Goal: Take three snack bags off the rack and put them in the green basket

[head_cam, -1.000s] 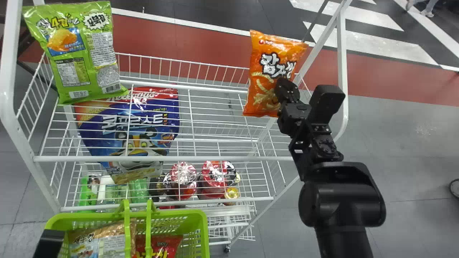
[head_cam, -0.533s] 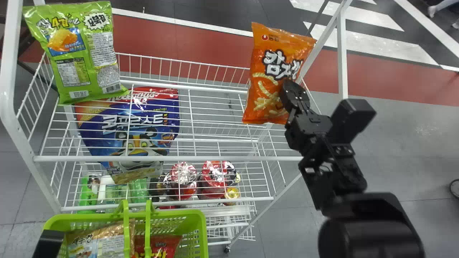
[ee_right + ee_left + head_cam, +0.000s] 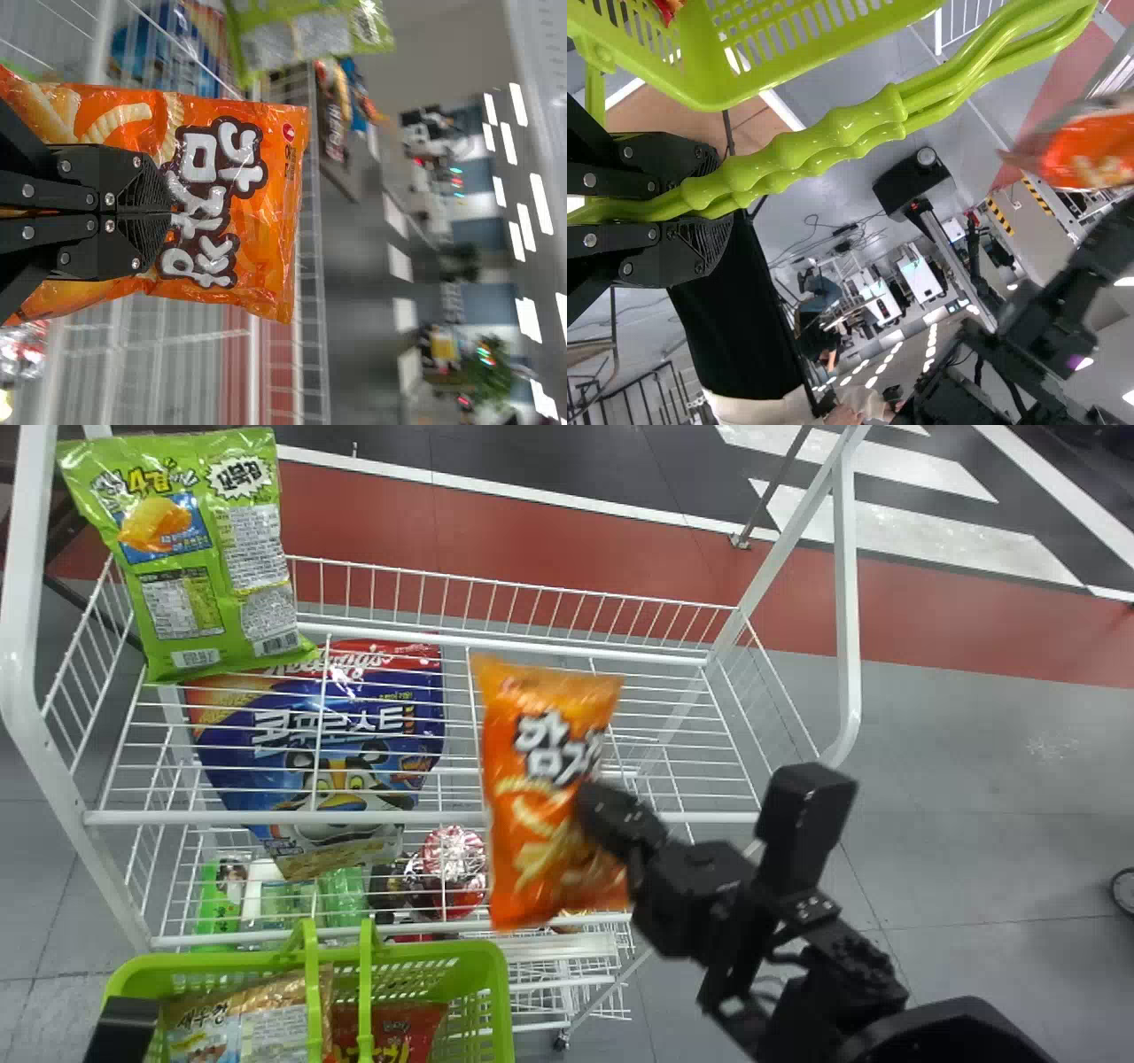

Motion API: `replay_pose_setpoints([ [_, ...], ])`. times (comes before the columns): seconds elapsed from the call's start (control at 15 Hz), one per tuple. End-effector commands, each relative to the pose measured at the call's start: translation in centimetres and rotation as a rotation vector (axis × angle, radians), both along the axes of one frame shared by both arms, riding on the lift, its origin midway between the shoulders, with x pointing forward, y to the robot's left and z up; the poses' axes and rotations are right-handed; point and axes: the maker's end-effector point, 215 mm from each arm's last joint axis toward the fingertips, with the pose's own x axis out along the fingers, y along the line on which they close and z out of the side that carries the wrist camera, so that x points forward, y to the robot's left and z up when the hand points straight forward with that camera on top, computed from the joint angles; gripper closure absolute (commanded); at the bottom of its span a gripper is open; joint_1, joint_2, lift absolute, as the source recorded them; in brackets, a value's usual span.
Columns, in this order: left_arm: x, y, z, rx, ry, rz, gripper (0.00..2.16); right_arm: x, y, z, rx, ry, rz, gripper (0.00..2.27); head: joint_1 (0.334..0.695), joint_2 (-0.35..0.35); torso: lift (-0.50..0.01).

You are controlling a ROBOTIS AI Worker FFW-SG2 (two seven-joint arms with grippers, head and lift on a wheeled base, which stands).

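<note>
I've got the orange snack bag [image 3: 536, 806] in my right gripper [image 3: 611, 815], hanging in mid-air; in the head view it lies across the rack's front rail [image 3: 266, 817]. Its long axis runs mostly away from me, the far end leaning a little left, and the printed front faces my head camera. From my right gripper [image 3: 168, 212] the end with the small logo points outward, and my fingers are clamped on the bag nearer its other end, along one side.

Half a second ago the bag was farther out, by the rack's right end; I've since brought it left and back toward me, the arm swinging with it.

Nearer me and to the left is the green basket [image 3: 461, 954], holding a tan snack bag [image 3: 279, 1036] and a red snack bag [image 3: 407, 1027]. My left gripper [image 3: 124, 1027] is clenched round the basket's handles [image 3: 833, 137].

Farther out, the green snack bag [image 3: 182, 567] sits at the left end of the top shelf, unmoved. Below the wires I see a blue cereal bag [image 3: 328, 735], and lower still some red-topped tubs [image 3: 454, 859].
</note>
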Motion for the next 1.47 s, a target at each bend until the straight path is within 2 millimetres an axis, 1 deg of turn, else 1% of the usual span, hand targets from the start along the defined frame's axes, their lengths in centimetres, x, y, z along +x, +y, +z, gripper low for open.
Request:
replay_pose_setpoints([
  [0.0,0.1,0.1,-0.1,-0.001,-0.015,0.012,1.91,-4.4,2.6,-3.9,0.006,0.198,0.081,2.24,0.695,-0.35,-0.027],
  [0.07,0.1,0.1,-0.1,0.002,-0.016,0.013,1.91,-6.1,3.5,-5.2,0.01,0.258,0.11,2.24,0.695,-0.35,-0.027],
  [0.2,0.2,0.0,-0.2,0.001,-0.022,0.017,1.91,-8.7,4.7,-7.2,-0.011,0.339,0.155,2.24,0.695,-0.35,-0.027],
  [0.33,0.3,0.0,-0.1,0.0,-0.025,0.017,1.91,-10.9,6.4,-9.2,-0.039,0.389,0.206,2.24,0.695,-0.35,-0.027],
  [0.47,0.2,-0.2,-0.1,-0.002,-0.022,0.015,1.91,-12.5,8.8,-10.8,-0.045,0.412,0.264,2.24,0.695,-0.35,-0.027],
  [0.6,0.1,-0.3,0.0,-0.005,-0.024,0.01,1.91,-13.1,10.9,-11.8,-0.045,0.406,0.308,2.24,0.695,-0.317,-0.027],
  [0.73,-0.1,-0.4,0.1,-0.005,-0.016,0.007,1.91,-13.3,12.3,-12.8,-0.08,0.391,0.34,2.24,0.695,-0.279,-0.027],
  [0.87,-0.2,-0.4,0.1,-0.005,-0.013,0.006,1.91,-13.9,12.7,-14.7,-0.108,0.416,0.358,2.24,0.695,-0.223,-0.027],
  [1.0,-0.2,-0.4,0.1,-0.003,-0.012,0.006,1.91,-15.4,13.3,-16.6,-0.116,0.46,0.385,2.24,0.695,-0.206,-0.027],
  [1.13,-0.2,-0.4,0.1,-0.004,-0.012,0.004,1.91,-16.9,14.1,-17.2,-0.117,0.485,0.419,2.24,0.695,-0.187,-0.027],
  [1.2,-0.2,-0.5,0.2,-0.005,-0.013,0.003,1.91,-16.9,14.0,-17.4,-0.121,0.485,0.417,2.24,0.695,-0.181,-0.027],
  [1.27,-0.3,-0.5,0.3,-0.006,-0.014,0.0,1.91,-16.2,13.3,-17.5,-0.134,0.478,0.389,2.24,0.695,-0.176,-0.027],
  [1.33,-0.3,-0.4,0.2,-0.003,-0.012,-0.002,1.91,-15.2,12.5,-16.9,-0.129,0.455,0.362,2.02,0.695,-0.181,-0.027],
  [1.4,-0.5,-0.4,0.2,-0.003,-0.009,-0.002,1.91,-14.4,12.0,-15.9,-0.122,0.424,0.343,1.47,0.695,-0.194,-0.027],
])
